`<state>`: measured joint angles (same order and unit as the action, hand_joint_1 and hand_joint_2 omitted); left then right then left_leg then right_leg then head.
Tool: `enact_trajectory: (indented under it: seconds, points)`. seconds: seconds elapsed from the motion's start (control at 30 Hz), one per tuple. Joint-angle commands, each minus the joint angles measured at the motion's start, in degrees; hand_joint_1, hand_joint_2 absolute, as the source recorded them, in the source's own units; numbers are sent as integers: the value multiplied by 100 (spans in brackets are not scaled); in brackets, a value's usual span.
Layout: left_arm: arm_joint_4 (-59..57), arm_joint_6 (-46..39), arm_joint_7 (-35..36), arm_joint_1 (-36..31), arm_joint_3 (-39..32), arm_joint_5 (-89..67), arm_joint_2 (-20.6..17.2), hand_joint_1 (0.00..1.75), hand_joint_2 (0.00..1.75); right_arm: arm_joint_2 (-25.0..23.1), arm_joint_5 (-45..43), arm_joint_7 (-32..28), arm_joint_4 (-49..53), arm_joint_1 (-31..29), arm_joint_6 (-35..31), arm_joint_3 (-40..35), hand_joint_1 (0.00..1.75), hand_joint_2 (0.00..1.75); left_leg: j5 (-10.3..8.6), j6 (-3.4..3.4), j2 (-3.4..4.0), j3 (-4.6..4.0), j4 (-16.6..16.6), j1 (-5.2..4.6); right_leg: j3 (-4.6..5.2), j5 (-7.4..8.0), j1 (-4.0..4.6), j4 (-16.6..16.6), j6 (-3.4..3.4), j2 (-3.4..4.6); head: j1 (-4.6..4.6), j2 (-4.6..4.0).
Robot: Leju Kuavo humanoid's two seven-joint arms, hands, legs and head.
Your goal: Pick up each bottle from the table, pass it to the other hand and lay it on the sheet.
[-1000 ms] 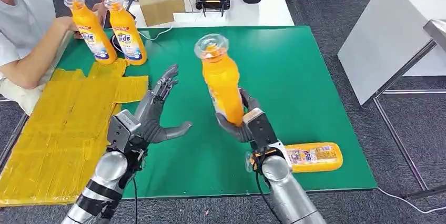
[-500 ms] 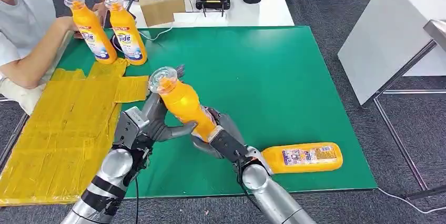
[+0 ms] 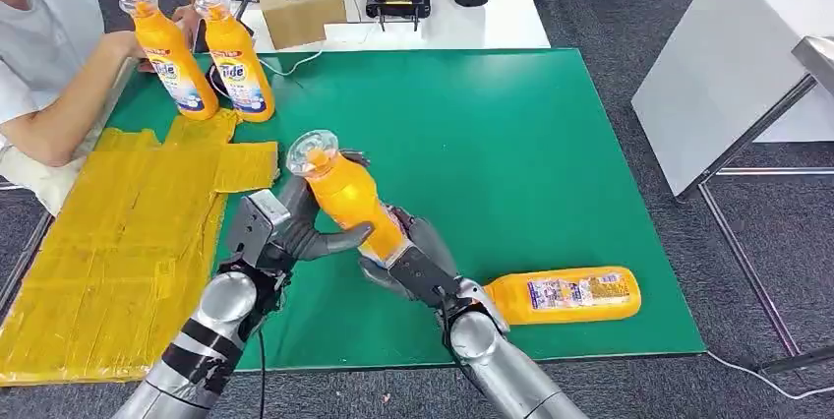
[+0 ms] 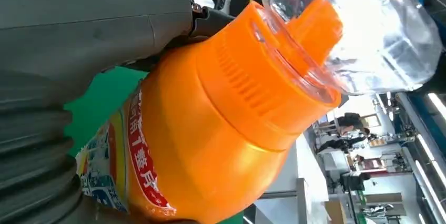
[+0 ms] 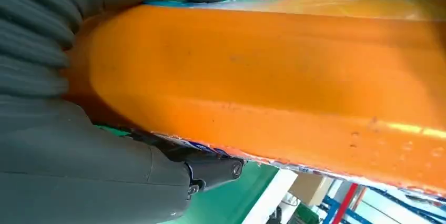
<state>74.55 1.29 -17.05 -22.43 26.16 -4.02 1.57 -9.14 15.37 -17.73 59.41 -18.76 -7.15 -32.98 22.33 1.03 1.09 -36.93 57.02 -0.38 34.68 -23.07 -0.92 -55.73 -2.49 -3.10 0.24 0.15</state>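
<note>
Since a second earlier the right hand [image 3: 413, 260] had swung the orange detergent bottle [image 3: 346, 198] down to centre frame, where the left hand [image 3: 295, 232] wrapped it. Both grasped it; the right should release only once the left grips firmly, then lay it on the yellow sheet [image 3: 118, 242]

Left of our left hand [image 3: 295, 232], the yellow sheet [image 3: 128, 232] lies open; two upright bottles [image 3: 202, 55] and a person's arm [image 3: 74, 114] crowd beyond it. A lying bottle [image 3: 565, 294] sits just right of our right hand [image 3: 408, 257].
</note>
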Motion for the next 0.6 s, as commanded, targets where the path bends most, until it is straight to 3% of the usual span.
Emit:
enact_trajectory:
  seconds: [0.03, 0.33, 0.37, 0.4, 0.43, 0.53, 0.6]
  points:
    - [-526, -23, 30, -312, 137, -22, 53, 175, 175, 64, 10, -35, -296, -259, 7, -215, 175, 175, 16, -10, -8, 36, 4, 11, -40, -14, 5, 2, 11, 23, -2, 0]
    - [-371, -280, -45, -218, -23, -96, 38, 175, 175, 61, 57, -103, -114, -184, -269, -45, 175, 175, 16, -9, -5, 34, 2, 9, -37, -13, 3, 2, 10, 24, 0, 0]
    - [-270, -581, -92, -198, -17, -340, -9, 175, 175, 28, -100, -246, 165, -33, -535, 203, 152, 175, 9, -6, -4, 19, 0, 5, -22, -7, 2, 3, 7, 18, 0, 0]
    - [-106, -1097, -170, -187, -59, -754, -93, 175, 175, 88, -191, -284, 485, 75, -639, 336, 0, 175, 19, -10, -5, 38, 4, 11, -42, -16, 5, 2, 12, 27, 0, 0]
    - [122, -1685, -133, -188, -137, -1303, -246, 175, 175, 255, -83, -365, 1122, 275, -1029, 511, 0, 175, 13, -8, -8, 25, 2, 8, -29, -12, 3, 2, 10, 18, 0, 0]
    - [367, -2629, 456, -292, -525, -3015, -618, 175, 175, 686, 235, -234, 2619, 769, -1173, 910, 0, 175, 9, -7, -13, 6, 5, 5, -11, -10, 2, -4, 7, 9, 0, 0]
    - [94, -2859, 897, -465, -835, -3959, -658, 175, 175, 755, 530, -227, 3172, 982, -1235, 1067, 0, 175, 17, -8, -9, 22, 6, 6, -26, -16, 1, -4, 9, 18, 2, 0]
